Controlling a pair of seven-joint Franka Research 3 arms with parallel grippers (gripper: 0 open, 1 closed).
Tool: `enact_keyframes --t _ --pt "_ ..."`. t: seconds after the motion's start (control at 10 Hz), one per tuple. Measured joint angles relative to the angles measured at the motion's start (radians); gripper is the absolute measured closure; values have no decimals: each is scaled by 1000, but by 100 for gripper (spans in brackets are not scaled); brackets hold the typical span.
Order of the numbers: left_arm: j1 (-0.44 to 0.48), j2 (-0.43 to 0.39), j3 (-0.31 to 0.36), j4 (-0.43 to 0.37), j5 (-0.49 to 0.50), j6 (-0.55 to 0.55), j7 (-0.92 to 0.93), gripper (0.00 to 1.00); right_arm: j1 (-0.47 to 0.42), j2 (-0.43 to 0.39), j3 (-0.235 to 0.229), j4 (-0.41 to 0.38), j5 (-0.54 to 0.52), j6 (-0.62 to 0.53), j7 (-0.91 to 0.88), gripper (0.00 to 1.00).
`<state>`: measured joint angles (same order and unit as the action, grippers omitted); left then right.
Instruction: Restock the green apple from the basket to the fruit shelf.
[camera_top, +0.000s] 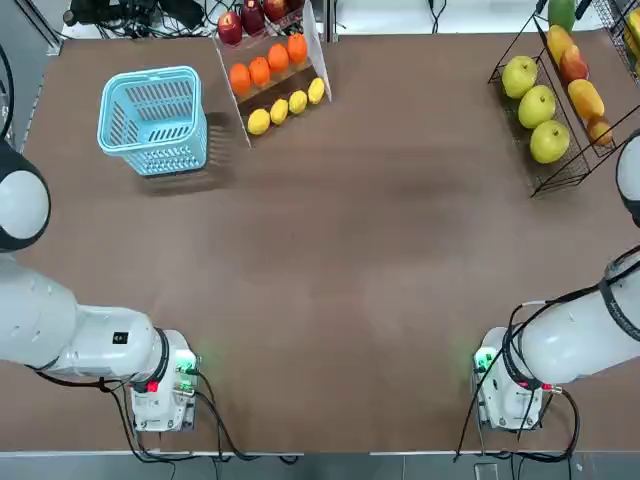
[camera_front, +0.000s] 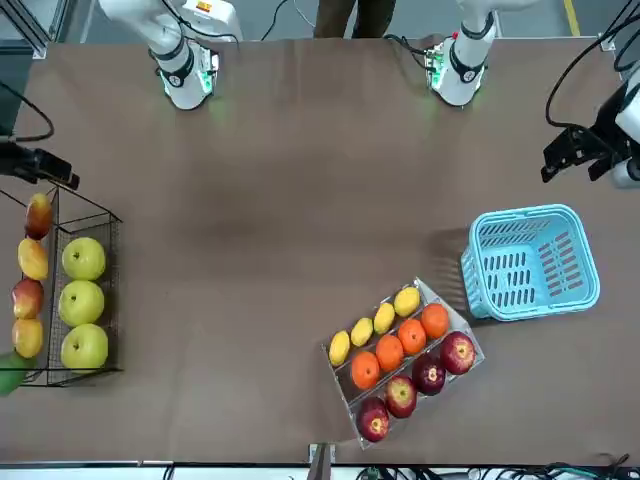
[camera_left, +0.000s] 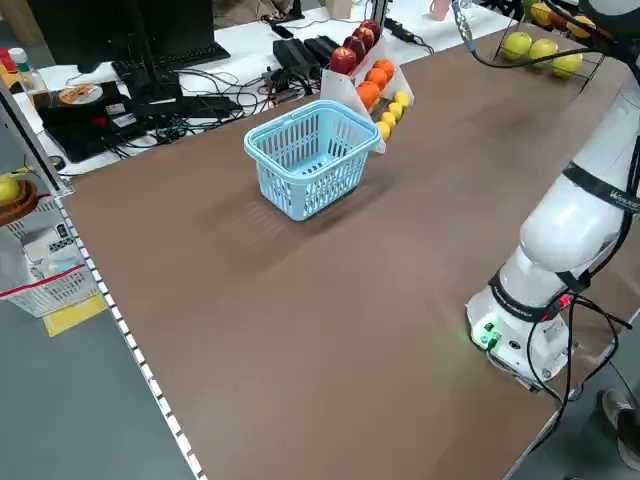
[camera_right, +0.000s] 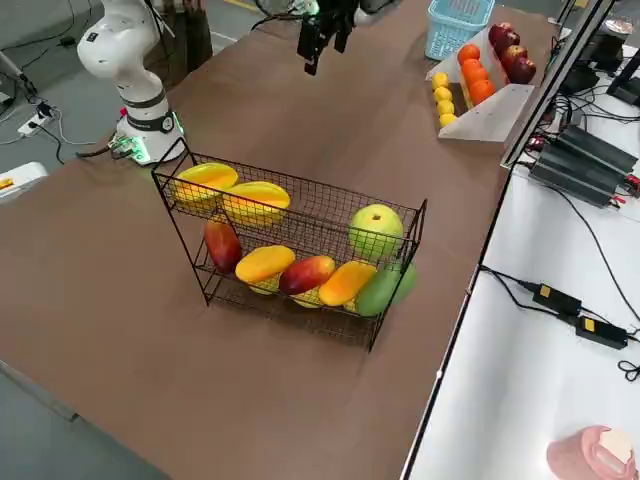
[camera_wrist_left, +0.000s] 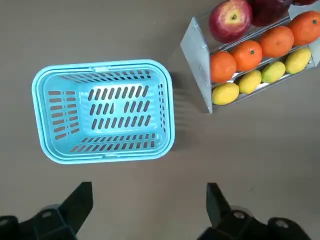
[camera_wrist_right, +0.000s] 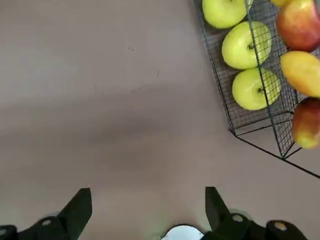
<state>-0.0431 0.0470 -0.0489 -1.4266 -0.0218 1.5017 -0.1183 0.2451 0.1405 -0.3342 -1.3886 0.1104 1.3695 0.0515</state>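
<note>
Light blue and lattice-sided, makes up the basket (camera_top: 152, 122) on the brown table (camera_top: 300, 250), toward the far left, with a slotted floor showing through the rim. Stands just beside the white slanted stand (camera_top: 243, 100). Carries, on that stand, rows of red apples (camera_front: 402, 397), oranges (camera_front: 389, 352) and lemons (camera_front: 363, 332).

Shows yellow-green at the far right: counts three in a row as green apples (camera_top: 534, 106), all resting in the black wire fruit shelf (camera_right: 330, 205), on the tray nearer the table's middle. Lies well apart from the basket. Holds, on the neighbouring tray, orange-yellow and red-tinged mangoes (camera_top: 586, 99), with a long green fruit (camera_front: 12, 372) at the far end.

Hovers over the left side of the table as the left gripper (camera_wrist_left: 150, 192), near the basket on the robot's side, jaws spread wide and gripping nothing. Hangs near the fruit shelf as the right gripper (camera_wrist_right: 149, 197), over the right side, jaws likewise parted widely and gripping nothing.

Shows, behind the robot in the front view, a person's legs (camera_front: 355, 18) in brown trousers.
</note>
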Motion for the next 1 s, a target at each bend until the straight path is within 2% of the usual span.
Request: enact_keyframes --t 0.3,0.4,0.6,1.0 --pt "0 0 0 0 0 0 0 0 -1 -23 8 -113 -33 124 -85 0" --pt "0 0 -1 0 0 0 0 0 -2 -34 27 -126 -67 136 -103 0" --pt "-1 0 -2 0 0 0 0 0 -1 -54 74 -124 -120 148 -103 0" --pt "0 0 -2 0 0 0 0 0 -1 -65 97 -102 -133 148 -108 0"
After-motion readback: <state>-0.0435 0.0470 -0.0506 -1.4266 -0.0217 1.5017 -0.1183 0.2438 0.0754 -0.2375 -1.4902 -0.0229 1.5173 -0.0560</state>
